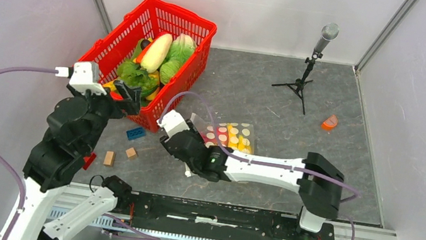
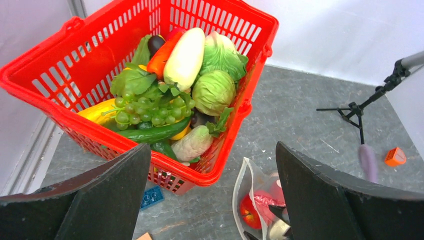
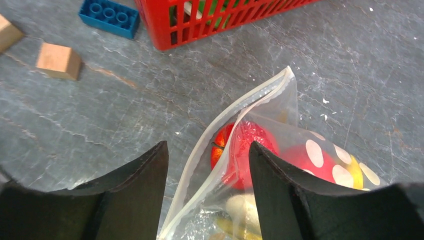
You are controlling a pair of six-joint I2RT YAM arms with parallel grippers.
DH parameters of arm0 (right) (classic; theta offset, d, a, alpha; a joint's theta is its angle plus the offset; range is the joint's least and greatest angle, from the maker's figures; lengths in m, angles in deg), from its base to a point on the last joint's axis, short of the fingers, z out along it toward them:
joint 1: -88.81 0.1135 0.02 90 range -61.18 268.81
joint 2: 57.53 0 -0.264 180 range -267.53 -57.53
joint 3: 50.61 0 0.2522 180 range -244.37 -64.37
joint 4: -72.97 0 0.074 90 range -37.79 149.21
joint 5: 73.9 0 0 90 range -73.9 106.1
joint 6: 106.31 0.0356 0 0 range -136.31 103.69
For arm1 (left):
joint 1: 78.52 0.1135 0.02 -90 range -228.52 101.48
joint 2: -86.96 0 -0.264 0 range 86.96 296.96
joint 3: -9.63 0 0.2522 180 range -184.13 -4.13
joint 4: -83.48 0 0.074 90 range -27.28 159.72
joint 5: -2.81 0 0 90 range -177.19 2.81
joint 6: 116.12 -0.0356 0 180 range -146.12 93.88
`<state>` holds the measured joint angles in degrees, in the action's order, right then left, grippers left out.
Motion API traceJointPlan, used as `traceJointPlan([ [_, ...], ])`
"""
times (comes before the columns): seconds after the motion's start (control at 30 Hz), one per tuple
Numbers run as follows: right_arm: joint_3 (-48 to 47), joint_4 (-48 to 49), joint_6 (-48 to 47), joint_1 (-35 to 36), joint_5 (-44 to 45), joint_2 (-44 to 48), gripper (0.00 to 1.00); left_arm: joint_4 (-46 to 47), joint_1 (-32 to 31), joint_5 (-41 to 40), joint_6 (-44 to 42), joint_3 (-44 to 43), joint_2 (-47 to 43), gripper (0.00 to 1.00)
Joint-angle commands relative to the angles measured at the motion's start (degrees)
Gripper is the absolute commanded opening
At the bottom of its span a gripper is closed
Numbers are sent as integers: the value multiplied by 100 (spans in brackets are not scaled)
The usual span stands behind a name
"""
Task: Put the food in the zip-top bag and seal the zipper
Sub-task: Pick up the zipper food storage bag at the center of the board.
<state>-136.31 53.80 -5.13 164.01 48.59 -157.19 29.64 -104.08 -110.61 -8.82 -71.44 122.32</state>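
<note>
The zip-top bag (image 1: 232, 135) lies flat right of the red basket, with its mouth open to the left. Its zipper (image 3: 250, 98) gapes in two strips. Inside the bag are a red tomato (image 3: 235, 150), a whitish piece and yellow pieces. My right gripper (image 3: 207, 195) is open and low over the bag, and the mouth's edges lie between its fingers (image 3: 280, 190); it also shows in the top view (image 1: 189, 145). My left gripper (image 2: 212, 200) is open and empty, above the basket's near corner (image 1: 131, 98). More food (image 2: 187, 55) fills the basket: grapes, cabbage, cucumber.
The red basket (image 1: 202, 26) stands at the back left. A blue brick (image 1: 135, 132) and two wooden cubes (image 1: 109, 157) lie in front of it. A microphone stand (image 1: 306, 76) and a small orange piece (image 1: 329, 121) are at the back right.
</note>
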Motion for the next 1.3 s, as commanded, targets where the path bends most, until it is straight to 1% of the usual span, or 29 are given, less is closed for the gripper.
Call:
traceJointPlan([
  [0.0,-494,-197,119,91,867,-471,63,0,25,-413,101,-37,-142,100],
  [0.2,-776,-357,216,83,1634,-1046,59,-130,25,-418,32,-87,-172,100],
  [0.33,-727,-238,235,83,2044,-1217,52,-128,23,-405,8,-95,-242,100],
  [0.4,-743,-260,249,78,2232,-1260,43,-149,19,-387,2,-125,-260,100],
  [0.5,-699,-268,280,83,2404,-1203,23,-150,25,-368,-25,-125,-281,100],
  [0.57,-650,-354,430,83,2446,-1051,6,-158,25,-308,-47,-125,-283,100],
  [0.6,-538,-269,434,83,2394,-891,2,-159,24,-276,-52,-120,-275,100],
  [0.63,-434,-227,469,83,2349,-693,0,-159,25,-240,-52,-116,-265,100],
  [0.77,306,324,503,42,2170,274,0,-156,25,2,-138,-124,-150,100],
  [0.87,1018,788,657,-114,1746,1223,0,-165,23,174,-166,-144,6,100],
  [1.03,2863,1865,1172,-635,996,3222,0,-126,25,508,-201,-143,292,100],
  [1.1,3483,1968,1466,-874,949,4056,0,-82,25,650,-212,-127,393,100],
  [1.2,4409,2250,1465,-1114,1166,5394,0,-36,25,879,-294,-150,559,100],
  [1.23,4570,2117,1488,-1236,1219,5698,0,-16,25,930,-318,-151,604,100],
  [1.27,4630,1786,1662,-1372,1245,5993,0,20,25,995,-348,-151,677,100],
])
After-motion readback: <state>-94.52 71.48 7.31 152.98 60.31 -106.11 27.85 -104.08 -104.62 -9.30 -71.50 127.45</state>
